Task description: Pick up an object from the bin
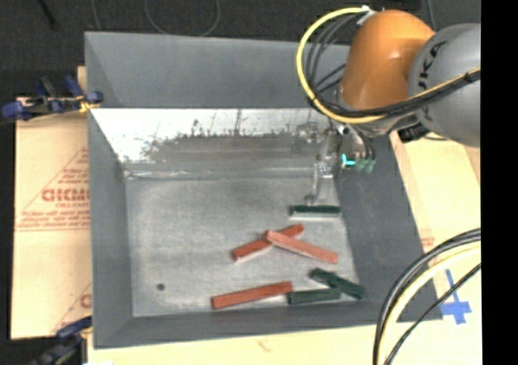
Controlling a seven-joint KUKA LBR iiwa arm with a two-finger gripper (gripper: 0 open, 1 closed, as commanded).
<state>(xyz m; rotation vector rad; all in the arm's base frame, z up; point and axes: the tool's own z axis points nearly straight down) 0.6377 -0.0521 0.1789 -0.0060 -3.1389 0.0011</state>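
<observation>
gripper (pixel 322 192) — just over dark-green bar (pixel 315 210)

Dark green bar (pixel 316 210): thin, flat, straight. Laid flat, long axis left-right, right of centre, toward far side. Set apart from other sticks. Short red-brown bar (pixel 257 248) and paler red bar (pixel 306 248) seen touching, just nearer. Long red-brown bar (pixel 251 296) and pair of dark green bars (pixel 336 283) grouped at near right.
</observation>
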